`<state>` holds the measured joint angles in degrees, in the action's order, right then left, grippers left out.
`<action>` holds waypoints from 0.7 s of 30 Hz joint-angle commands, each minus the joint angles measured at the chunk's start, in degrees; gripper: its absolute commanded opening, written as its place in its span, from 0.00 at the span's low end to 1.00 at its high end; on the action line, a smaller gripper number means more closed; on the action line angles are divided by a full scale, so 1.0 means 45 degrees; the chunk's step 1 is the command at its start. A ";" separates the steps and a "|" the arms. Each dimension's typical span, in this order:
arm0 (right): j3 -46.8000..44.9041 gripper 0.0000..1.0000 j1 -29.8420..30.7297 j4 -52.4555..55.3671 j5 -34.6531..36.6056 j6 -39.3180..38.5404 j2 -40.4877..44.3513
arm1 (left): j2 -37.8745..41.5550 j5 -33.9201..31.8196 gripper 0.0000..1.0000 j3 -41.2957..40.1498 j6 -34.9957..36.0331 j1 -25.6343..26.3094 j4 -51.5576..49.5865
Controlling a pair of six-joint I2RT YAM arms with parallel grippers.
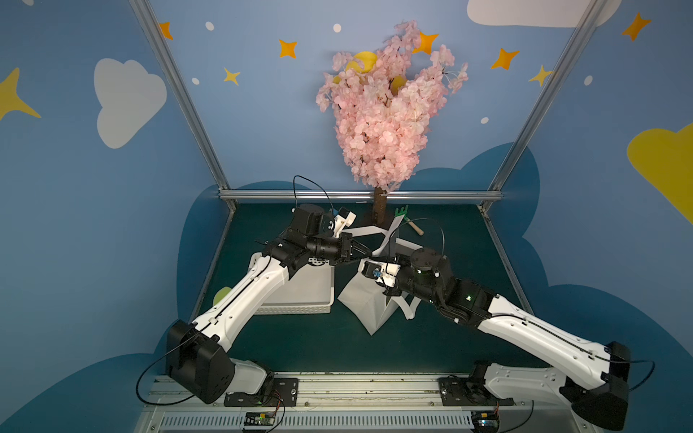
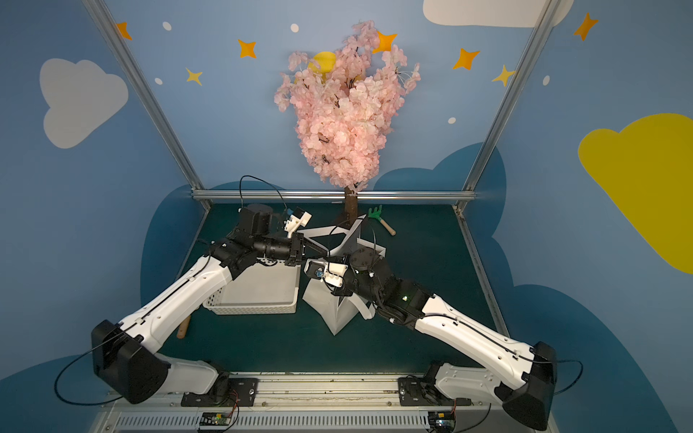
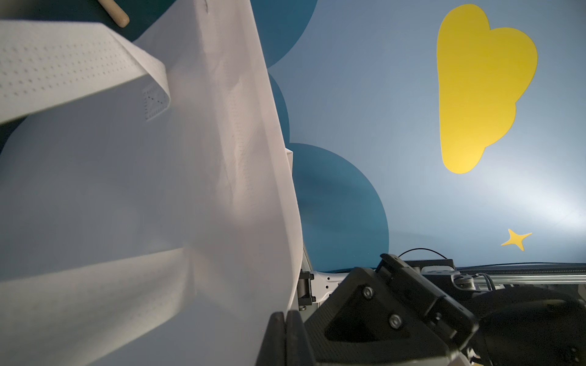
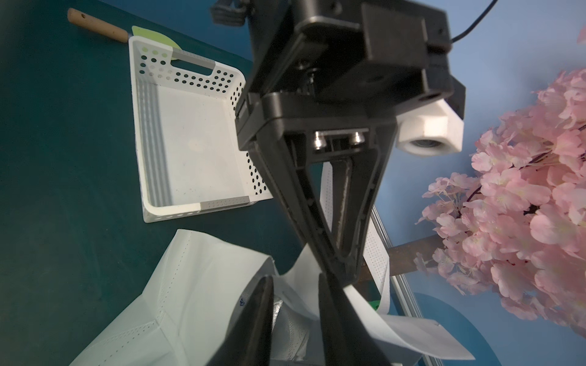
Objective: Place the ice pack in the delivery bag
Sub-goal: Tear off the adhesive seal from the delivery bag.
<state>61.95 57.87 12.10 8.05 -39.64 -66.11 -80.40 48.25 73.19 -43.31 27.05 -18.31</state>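
Delivery bag: foil lining seen only in right wrist view, between spread right hand; left hand pinches rim. Green counter, blue walls.

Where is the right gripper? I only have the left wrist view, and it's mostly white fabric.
Observer: The right gripper points mostly sideways at the open mouth of the delivery bag, with its jaws apart and nothing between them.
Operator: What's inside the bag?
Observer: The right wrist view shows silver lining there. I can't tell what lies in it.
Operator: Is anything in the basket?
Observer: No, the white perforated basket beside the bag holds nothing.
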 commanded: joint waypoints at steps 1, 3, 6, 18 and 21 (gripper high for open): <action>0.0372 0.27 0.0071 -0.0373 0.0254 -0.0078 -0.0160 | -0.0126 0.0294 0.03 0.0376 0.0073 0.0015 0.0175; 0.0400 0.24 0.0071 -0.0478 0.0277 -0.0078 -0.0200 | -0.0147 0.0276 0.03 0.0398 0.0100 0.0010 0.0124; 0.0402 0.19 0.0071 -0.0617 0.0287 -0.0057 -0.0139 | -0.0158 0.0249 0.03 0.0416 0.0162 0.0007 0.0066; 0.0500 0.28 0.0050 0.0202 0.0225 0.0024 0.0254 | -0.0264 0.0269 0.03 0.0552 0.0269 0.0000 0.0030; 0.0490 0.26 0.0045 0.0192 0.0271 0.0000 0.0298 | -0.0286 0.0294 0.03 0.0572 0.0268 -0.0004 0.0036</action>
<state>62.48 57.87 12.43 8.97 -39.88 -66.15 -81.12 48.25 74.15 -43.05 27.03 -18.33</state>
